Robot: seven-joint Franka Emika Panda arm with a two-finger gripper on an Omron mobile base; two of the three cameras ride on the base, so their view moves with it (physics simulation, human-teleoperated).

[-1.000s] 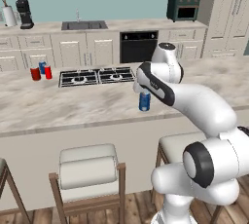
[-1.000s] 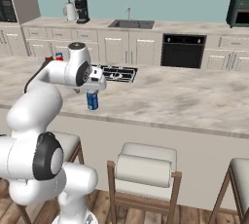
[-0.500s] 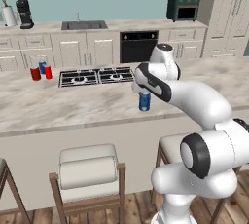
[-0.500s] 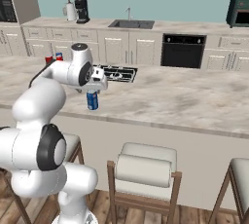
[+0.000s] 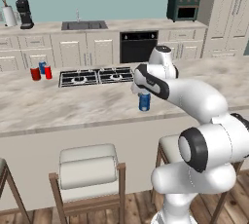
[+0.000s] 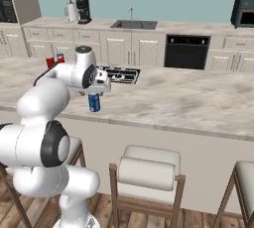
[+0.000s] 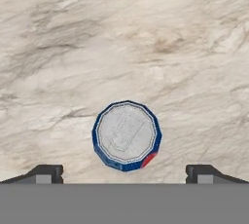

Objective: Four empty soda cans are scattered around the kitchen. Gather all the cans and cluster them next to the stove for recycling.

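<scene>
no legible text, labels or numbers anywhere — blue cylindrical soda can with silvery top [image 7: 126, 136] unmarked, its side band marked with a red patch

My arm's elbow moves higher between the earlier frames and now, while the wrist creeps a touch closer over the blue can [image 5: 144, 101]. I see no other shift on the counter [image 5: 73, 106].

Home kitchen: marble island [image 5: 58, 106] with stove [image 5: 97, 76], sink [image 5: 84, 25], oven [image 5: 138, 46], cabinets [image 5: 87, 47].
</scene>
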